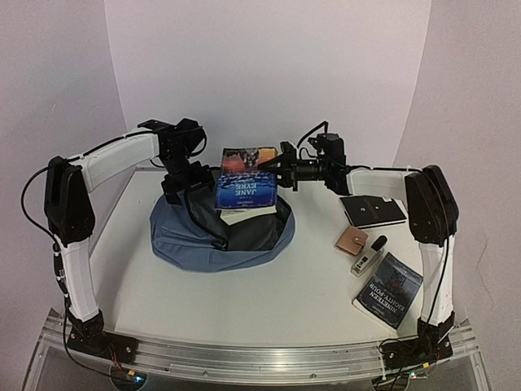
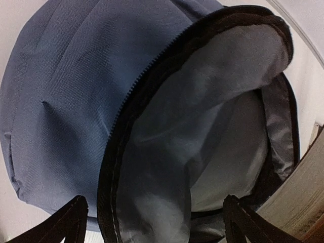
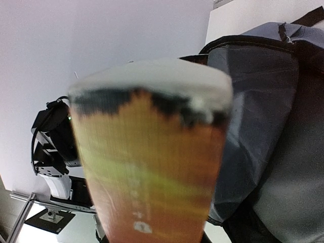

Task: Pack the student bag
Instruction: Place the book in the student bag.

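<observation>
**Jane Eyre held over the open backpack**

The soft slate-blue fabric backpack (image 1: pixel 191 240) lies at the middle of the white table (image 1: pixel 285 305), a rounded dome of fine-woven cloth. A dark zipper lines its mouth, and smooth grey lining shows inside. The mouth gapes toward 3 o'clock.

Over the bag's 12 o'clock side, the right gripper (image 1: pixel 275 171) is clenched on the 3 o'clock edge of a paperback with a blue band and an orange-and-dark picture (image 1: pixel 244 183). Its white lettering reads "JANE EYRE", upside down from above. In the right wrist view the cover is an orange blur topped by a pale page edge. A cream block of pages (image 1: pixel 244 217) shows just below it, at the bag's mouth; whether that is a second book cannot be told.

The left gripper (image 2: pixel 154 202) is at the bag's 11 o'clock rim, released, its dark fingers spread wide on either side of the zippered edge.

Toward 3 and 4 o'clock lie:
- a flat black notebook with a small pale label (image 1: pixel 373 210)
- a tan snap wallet (image 1: pixel 352 240)
- a small pale bottle with a black cap (image 1: pixel 368 257), its print too small to read
- a glossy dark-blue paperback lettered "NINETEEN EIGHTY-FOUR" (image 1: pixel 388 289)
</observation>
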